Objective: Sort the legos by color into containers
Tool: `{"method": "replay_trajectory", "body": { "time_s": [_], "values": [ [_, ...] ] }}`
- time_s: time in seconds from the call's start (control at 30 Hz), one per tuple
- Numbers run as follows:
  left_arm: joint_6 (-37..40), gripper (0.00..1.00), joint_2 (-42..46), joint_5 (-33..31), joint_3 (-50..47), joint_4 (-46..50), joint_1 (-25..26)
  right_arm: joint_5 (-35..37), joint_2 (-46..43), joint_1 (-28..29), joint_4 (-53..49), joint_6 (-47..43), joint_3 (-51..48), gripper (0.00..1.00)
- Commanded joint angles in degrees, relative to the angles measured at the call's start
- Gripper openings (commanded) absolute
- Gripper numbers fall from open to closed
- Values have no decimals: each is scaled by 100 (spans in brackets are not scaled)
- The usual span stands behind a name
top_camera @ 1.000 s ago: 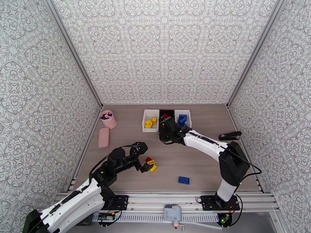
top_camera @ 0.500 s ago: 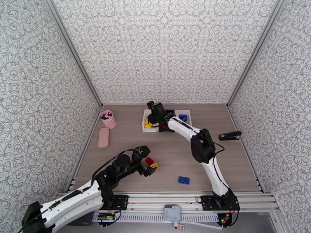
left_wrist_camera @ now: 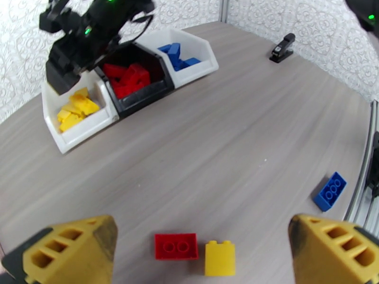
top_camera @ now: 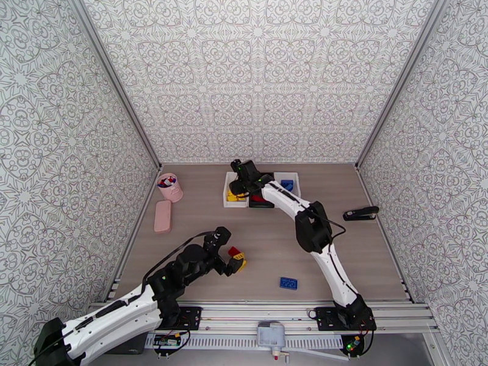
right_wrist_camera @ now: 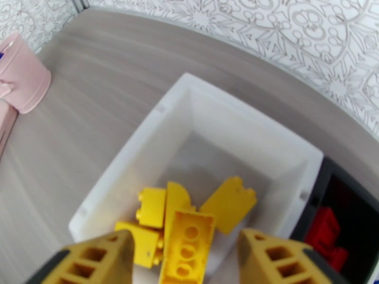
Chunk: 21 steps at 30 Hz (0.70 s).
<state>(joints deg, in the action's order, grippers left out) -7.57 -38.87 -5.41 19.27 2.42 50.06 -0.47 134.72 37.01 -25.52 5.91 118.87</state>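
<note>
My right gripper (top_camera: 242,177) hangs open over the left white container (top_camera: 226,191), and a long yellow lego (right_wrist_camera: 186,254) lies loose between its fingers (right_wrist_camera: 97,259) on the yellow pile. The black container (left_wrist_camera: 142,98) holds red legos and the right white container (left_wrist_camera: 199,69) holds blue ones. My left gripper (left_wrist_camera: 201,230) is wide open just above the table, straddling a red lego (left_wrist_camera: 176,245) and a yellow lego (left_wrist_camera: 220,257) that lie side by side. A blue lego (top_camera: 289,283) lies alone near the front edge.
A pink cup (top_camera: 169,186) and a flat pink case (top_camera: 162,215) sit at the left of the table. A black stapler (top_camera: 360,213) lies at the right. Patterned walls close in the table on three sides.
The right arm swung from the front of the black container to above the left white one and opened its jaws. The left gripper edged closer to the red and yellow legos.
</note>
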Motion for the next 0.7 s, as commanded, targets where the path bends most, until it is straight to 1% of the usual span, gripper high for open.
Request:
{"method": "replay_trajectory", "body": {
  "time_s": [0.0, 0.17, 0.23, 0.3, 0.4, 0.5, 0.67],
  "values": [
    [-663, 100, 47, -192, 124, 626, 49, -188, -1143, -26, 760, -39, -1056, 70],
    [-1137, 100, -306, -119, 412, 1297, 80, -274, -2600, -162, 1521, -195, -3043, 81],
    [-1299, 99, -568, -121, 529, 1506, 111, -371, -3164, -249, 1634, -336, -3733, 85],
    [-1351, 100, -860, 37, 696, 1692, 127, -493, -3751, -348, 1611, -565, -4382, 88],
    [-1503, 100, -1334, 184, 977, 1963, 134, -732, -4501, -545, 1070, -904, -4922, 90],
    [-1542, 100, -1855, 374, 1202, 2148, 128, -1304, -5133, -789, 468, -1103, -5234, 90],
    [-1245, 99, -2811, 572, 1603, 2364, 144, -1696, -5718, -806, -616, -1543, -5425, 91]
  ]
}}
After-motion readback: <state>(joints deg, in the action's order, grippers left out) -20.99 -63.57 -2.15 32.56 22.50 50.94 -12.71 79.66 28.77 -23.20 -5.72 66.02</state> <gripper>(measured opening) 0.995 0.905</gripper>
